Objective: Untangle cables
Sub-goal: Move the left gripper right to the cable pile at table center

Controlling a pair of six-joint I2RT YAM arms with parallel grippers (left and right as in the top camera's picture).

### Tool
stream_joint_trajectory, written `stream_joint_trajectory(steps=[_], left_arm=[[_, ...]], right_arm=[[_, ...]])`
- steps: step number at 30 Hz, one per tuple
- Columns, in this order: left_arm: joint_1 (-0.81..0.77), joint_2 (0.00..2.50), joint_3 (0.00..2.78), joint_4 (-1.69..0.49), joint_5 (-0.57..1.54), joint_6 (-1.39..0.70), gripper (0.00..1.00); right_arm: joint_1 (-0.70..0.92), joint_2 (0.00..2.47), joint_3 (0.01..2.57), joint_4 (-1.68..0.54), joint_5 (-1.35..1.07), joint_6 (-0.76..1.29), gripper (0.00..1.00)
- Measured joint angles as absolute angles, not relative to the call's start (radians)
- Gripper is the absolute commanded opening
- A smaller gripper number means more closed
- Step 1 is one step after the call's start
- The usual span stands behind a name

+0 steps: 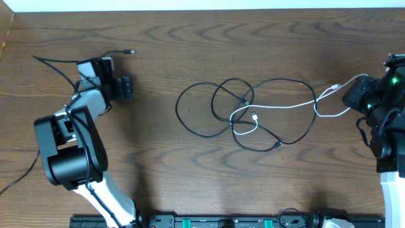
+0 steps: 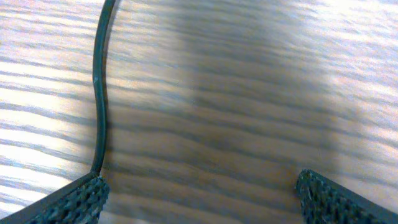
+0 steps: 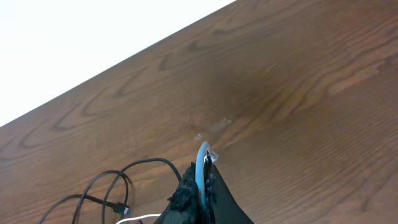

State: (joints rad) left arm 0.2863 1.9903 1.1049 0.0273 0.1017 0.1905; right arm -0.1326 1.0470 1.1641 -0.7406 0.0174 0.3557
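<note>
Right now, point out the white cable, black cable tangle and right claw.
white cable (image 1: 285,106): overhead, mid-span.
black cable tangle (image 1: 243,99): overhead, central crossing.
right claw (image 3: 202,178): right wrist, fingertips clamping white cable.

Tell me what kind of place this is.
Likely a robotics lab bench: a left arm and right arm stand at a wood-grain table, with tangled black cables laid out between them and the right hand pinching a white cord.
</note>
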Motion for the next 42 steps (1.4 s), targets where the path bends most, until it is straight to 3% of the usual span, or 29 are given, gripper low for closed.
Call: stream_joint_trajectory(steps=[22,27,35,42], left_arm=[[0.691,2.009,1.105,0.139,0.086,0.145,0.96],[0.691,2.010,1.104,0.179,0.087,0.129,0.96],[0.691,2.011,1.104,0.192,-0.131,0.095,0.96],[0.691,2.011,1.104,0.194,-0.183,-0.006,0.96]], right_arm=[[-0.133,1.047,1.164,-0.759,0.017,0.356,0.01],[-0.133,1.047,1.164,-0.773,0.017,0.356,0.01],[-0.133,1.047,1.164,-0.790,0.017,0.372,0.01],[-0.133,1.047,1.164,-0.792,0.014,0.383,0.01]])
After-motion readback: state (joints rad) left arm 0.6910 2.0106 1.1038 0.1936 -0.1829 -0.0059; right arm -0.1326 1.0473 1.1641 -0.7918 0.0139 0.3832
